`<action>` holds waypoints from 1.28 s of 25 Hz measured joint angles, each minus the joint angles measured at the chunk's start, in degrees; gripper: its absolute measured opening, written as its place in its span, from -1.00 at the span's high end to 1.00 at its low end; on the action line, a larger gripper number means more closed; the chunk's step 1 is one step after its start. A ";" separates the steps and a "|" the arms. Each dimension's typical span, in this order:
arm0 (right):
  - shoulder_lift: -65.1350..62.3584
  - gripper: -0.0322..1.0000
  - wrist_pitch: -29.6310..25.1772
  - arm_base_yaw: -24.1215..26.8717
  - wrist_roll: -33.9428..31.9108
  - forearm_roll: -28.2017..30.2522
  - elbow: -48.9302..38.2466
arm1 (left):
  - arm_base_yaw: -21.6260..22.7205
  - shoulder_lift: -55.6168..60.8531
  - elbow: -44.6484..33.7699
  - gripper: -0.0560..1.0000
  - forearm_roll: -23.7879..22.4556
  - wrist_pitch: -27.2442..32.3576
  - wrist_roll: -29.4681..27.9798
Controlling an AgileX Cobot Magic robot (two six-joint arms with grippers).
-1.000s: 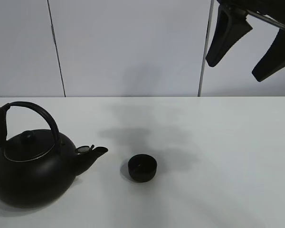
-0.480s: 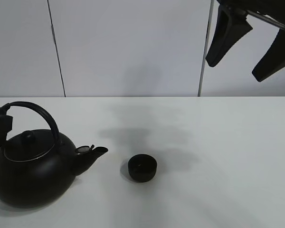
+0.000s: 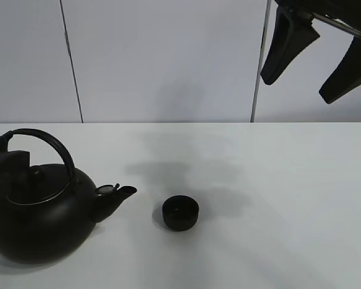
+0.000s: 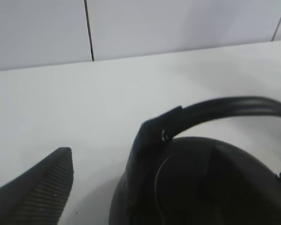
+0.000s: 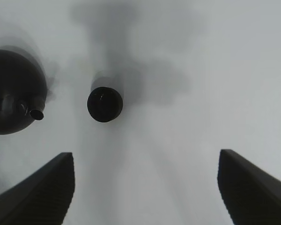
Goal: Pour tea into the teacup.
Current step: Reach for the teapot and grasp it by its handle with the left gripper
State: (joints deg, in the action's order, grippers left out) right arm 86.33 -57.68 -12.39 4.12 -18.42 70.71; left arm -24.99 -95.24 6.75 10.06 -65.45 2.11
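Note:
The teacup [image 3: 180,213] is a small, low black cup standing on the white table [image 3: 277,180] right of the kettle's spout; it also shows in the right wrist view [image 5: 105,104]. The large black kettle [image 3: 39,217] stands at the left, with its arched handle [image 3: 51,144] upright. My left gripper [image 3: 9,164] is open at the left end of the handle. In the left wrist view one finger [image 4: 42,192] lies left of the kettle [image 4: 201,187] and the handle [image 4: 225,108] passes between the jaws. My right gripper [image 3: 296,87] is open and empty, high above the table's right side.
A pale panelled wall [image 3: 168,60] with dark seams stands behind the table. The kettle's spout [image 3: 117,195] points right toward the teacup. The right wrist view looks down on the kettle [image 5: 14,98], the teacup and bare white table [image 5: 178,140].
My left gripper has moved right from the view's left edge to the left end of the kettle's handle. The kettle, teacup and right gripper have not moved.

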 joint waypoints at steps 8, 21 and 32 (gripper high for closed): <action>0.00 -0.18 0.00 0.00 0.00 -0.29 0.00 | 0.17 -4.64 2.26 -0.18 1.27 -0.77 -1.59; 0.00 -0.18 0.00 0.00 0.00 -0.62 0.00 | 0.27 -4.64 4.61 -0.12 0.79 -0.75 -1.77; 0.00 -0.18 0.00 0.00 0.00 -0.62 0.00 | 0.27 -4.64 2.77 -0.07 0.53 -0.67 0.48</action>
State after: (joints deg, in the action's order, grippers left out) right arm 86.33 -57.68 -12.39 4.12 -19.04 70.71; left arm -24.72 -99.88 9.52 10.59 -66.13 2.59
